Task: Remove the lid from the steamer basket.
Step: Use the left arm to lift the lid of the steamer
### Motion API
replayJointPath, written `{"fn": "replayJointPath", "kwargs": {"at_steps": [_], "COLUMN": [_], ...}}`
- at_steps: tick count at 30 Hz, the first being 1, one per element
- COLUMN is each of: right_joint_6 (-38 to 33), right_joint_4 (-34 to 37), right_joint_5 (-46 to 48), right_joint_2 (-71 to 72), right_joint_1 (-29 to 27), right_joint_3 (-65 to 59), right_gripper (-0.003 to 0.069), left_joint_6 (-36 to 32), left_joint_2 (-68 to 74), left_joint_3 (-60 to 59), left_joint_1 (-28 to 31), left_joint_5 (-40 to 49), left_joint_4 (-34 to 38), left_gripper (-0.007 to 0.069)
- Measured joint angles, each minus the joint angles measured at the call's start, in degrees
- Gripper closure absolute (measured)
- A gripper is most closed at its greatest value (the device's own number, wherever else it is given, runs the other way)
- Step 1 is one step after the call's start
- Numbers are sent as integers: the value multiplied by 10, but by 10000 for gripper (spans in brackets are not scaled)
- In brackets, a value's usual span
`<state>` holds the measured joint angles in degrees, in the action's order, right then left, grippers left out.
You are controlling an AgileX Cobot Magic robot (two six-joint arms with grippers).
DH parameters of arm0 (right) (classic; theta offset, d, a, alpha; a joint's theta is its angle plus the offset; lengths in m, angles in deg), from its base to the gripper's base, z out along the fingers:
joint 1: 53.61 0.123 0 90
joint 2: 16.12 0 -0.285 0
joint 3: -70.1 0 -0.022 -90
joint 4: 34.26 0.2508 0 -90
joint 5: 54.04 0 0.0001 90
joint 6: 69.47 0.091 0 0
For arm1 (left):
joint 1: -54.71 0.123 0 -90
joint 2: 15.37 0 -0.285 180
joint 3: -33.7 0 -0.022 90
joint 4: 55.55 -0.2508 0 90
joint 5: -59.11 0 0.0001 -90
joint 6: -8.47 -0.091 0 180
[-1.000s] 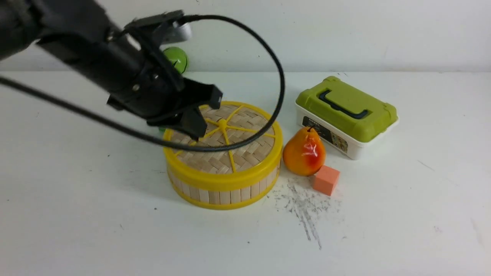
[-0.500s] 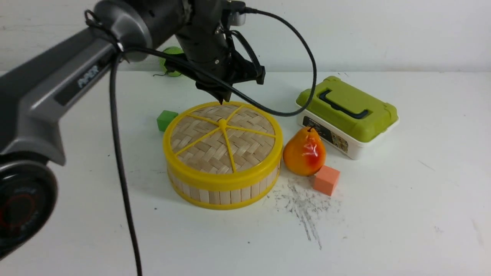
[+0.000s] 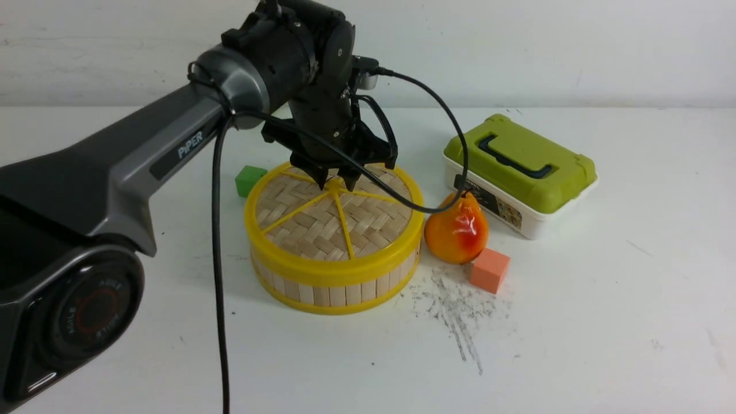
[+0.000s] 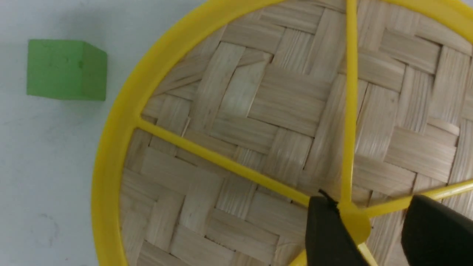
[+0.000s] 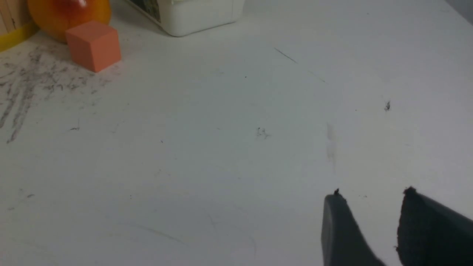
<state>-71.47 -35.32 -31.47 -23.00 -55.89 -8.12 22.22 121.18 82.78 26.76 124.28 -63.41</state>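
The lid (image 3: 322, 224), woven pale bamboo with a yellow rim and spokes, sits closed on the steamer basket (image 3: 333, 293) at the table's middle. My left gripper (image 3: 335, 183) points down over the lid's centre, open, with one finger on each side of the yellow knob (image 3: 333, 186). In the left wrist view the lid (image 4: 258, 111) fills most of the frame, and the left gripper (image 4: 371, 201) has one finger against the knob (image 4: 353, 221) and the other apart from it. My right gripper (image 5: 371, 194) is open and empty above bare table; it does not show in the front view.
A green cube (image 3: 249, 179) lies just left of the basket. A pear (image 3: 457, 230) touches its right side, with an orange cube (image 3: 489, 269) in front. A white box with an olive-green lid (image 3: 520, 164) stands at the back right. My left arm's cable hangs over the lid.
My left gripper has swung from above the lid's left side to behind it, then come down onto the lid's centre knob. The lid and basket have not moved.
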Motion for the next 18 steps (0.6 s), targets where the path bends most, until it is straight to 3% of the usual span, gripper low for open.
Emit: {"fn": "replayJointPath", "kwargs": {"at_steps": [5,18], "right_joint_6": [0,0], "right_joint_4": [0,0], "right_joint_5": [0,0], "right_joint_2": [0,0], "right_joint_1": [0,0], "right_joint_3": [0,0], "right_gripper": [419,419], "left_joint_6": [-5,-30], "left_joint_2": [1,-61], "left_joint_3": [0,11], "left_joint_1": [0,0], "left_joint_5": [8,29], "left_joint_4": [-4,-4], "left_gripper": [538,532]}}
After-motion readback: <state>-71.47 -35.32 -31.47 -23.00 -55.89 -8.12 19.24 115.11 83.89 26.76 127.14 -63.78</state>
